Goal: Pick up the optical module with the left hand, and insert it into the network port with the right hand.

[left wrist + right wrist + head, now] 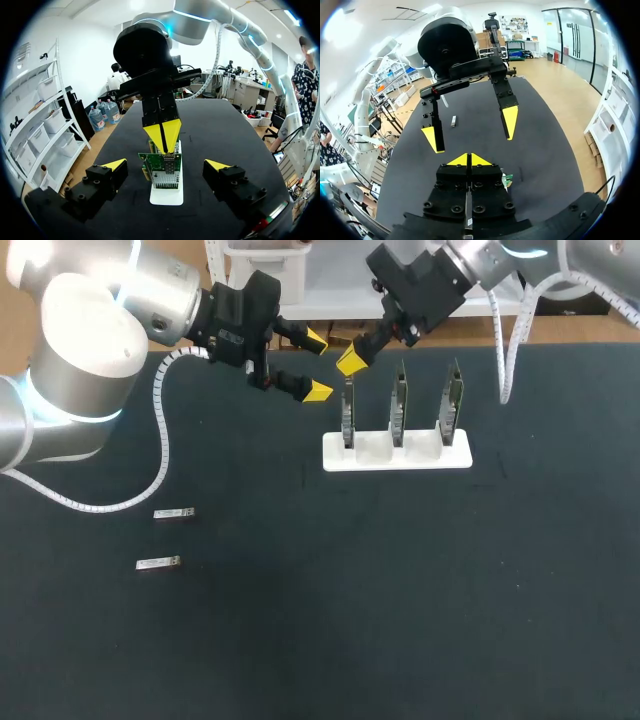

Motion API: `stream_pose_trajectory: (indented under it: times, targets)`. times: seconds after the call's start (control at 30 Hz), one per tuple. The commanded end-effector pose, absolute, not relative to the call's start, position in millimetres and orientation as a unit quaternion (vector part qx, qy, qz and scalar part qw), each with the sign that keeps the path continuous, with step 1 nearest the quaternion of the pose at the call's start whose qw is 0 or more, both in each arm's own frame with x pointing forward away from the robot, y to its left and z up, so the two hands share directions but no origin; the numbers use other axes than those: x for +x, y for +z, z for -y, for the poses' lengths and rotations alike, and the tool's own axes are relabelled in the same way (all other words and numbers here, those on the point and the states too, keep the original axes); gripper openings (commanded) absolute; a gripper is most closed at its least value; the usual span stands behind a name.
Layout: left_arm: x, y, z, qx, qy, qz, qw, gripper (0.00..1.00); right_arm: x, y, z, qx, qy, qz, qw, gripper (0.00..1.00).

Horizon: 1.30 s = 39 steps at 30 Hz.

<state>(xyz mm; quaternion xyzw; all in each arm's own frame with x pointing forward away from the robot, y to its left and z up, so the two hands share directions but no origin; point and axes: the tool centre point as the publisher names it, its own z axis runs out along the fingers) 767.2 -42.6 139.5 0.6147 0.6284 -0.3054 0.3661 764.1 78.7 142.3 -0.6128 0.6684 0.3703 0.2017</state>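
Left gripper (316, 366) open left of stand (396, 455), right gripper (350, 360) closed above its left card (348, 418), two modules (175, 513) lying at far left.

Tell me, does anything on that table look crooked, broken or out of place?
Nothing stands out. The three green boards stand upright in their white stand, and two small metal pieces lie flat on the dark table, apart, nothing spilled or visibly broken.

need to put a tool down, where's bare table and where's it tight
Bare: the wide stretch from the holder to the near edge, right of the two modules; also right of the holder. Crowded: over the holder's left card, where left pincer and right pincer hang.
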Motion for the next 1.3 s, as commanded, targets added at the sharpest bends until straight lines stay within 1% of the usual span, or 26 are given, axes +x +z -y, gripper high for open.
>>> stream_pose_trajectory:
  times: [0.03,0.8,1.3]
  targets:
    - [768.4,139.4,42.8,0.616,-0.305,-0.628,0.365,1.0,767.4,133.9,-79.1,-0.613,0.374,-0.667,0.198,0.0]
    - [768.4,139.4,42.8,0.616,-0.305,-0.628,0.365,1.0,759.0,125.2,-78.7,-0.606,0.379,-0.674,0.184,0.0]
    - [768.4,139.4,42.8,0.616,-0.305,-0.628,0.365,1.0,758.8,127.9,-77.4,-0.602,0.379,-0.675,0.194,0.0]
